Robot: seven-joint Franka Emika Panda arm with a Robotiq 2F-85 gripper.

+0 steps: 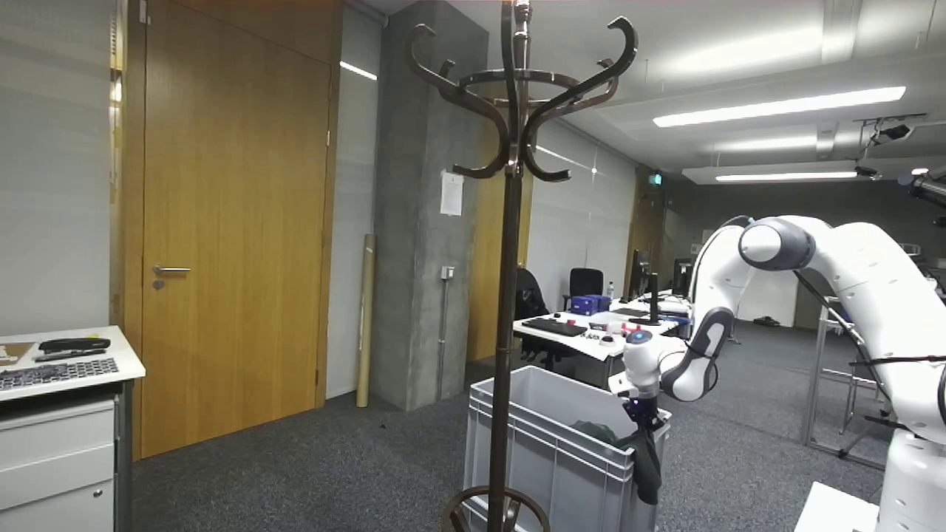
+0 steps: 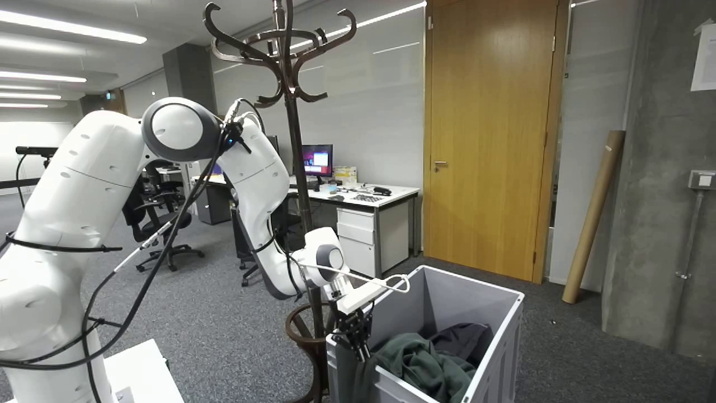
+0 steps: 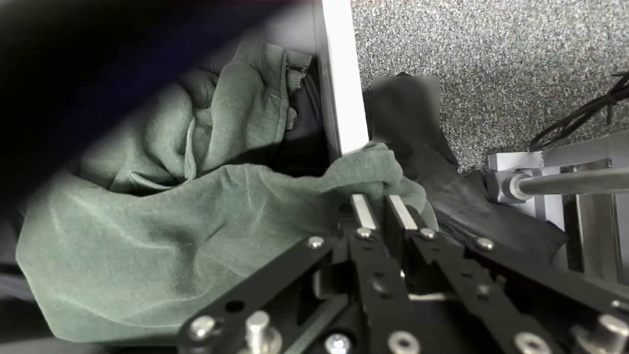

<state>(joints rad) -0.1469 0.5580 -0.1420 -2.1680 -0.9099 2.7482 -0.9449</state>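
A tall brown coat stand point(image 1: 507, 295) is seen near the big gray crate point(image 2: 470, 305), so bumps against it should be avoided. The green cloth point(image 3: 132, 250) is heaped in the crate and draped over its rim point(image 3: 344, 88) at one side. Dark cloth point(image 1: 647, 469) is hung down the outside; whether it is part of the same piece cannot be told. The gripper point(image 3: 381, 210) is placed right by the rim. Its fingers point(image 3: 363, 212) are set close together, and a fold of the green cloth seems to be pinched between them. A good, thick fold should be squeezed before any pull is made. Slow, straight-up pulling is best, so that nothing is snagged and the crate is not tipped.
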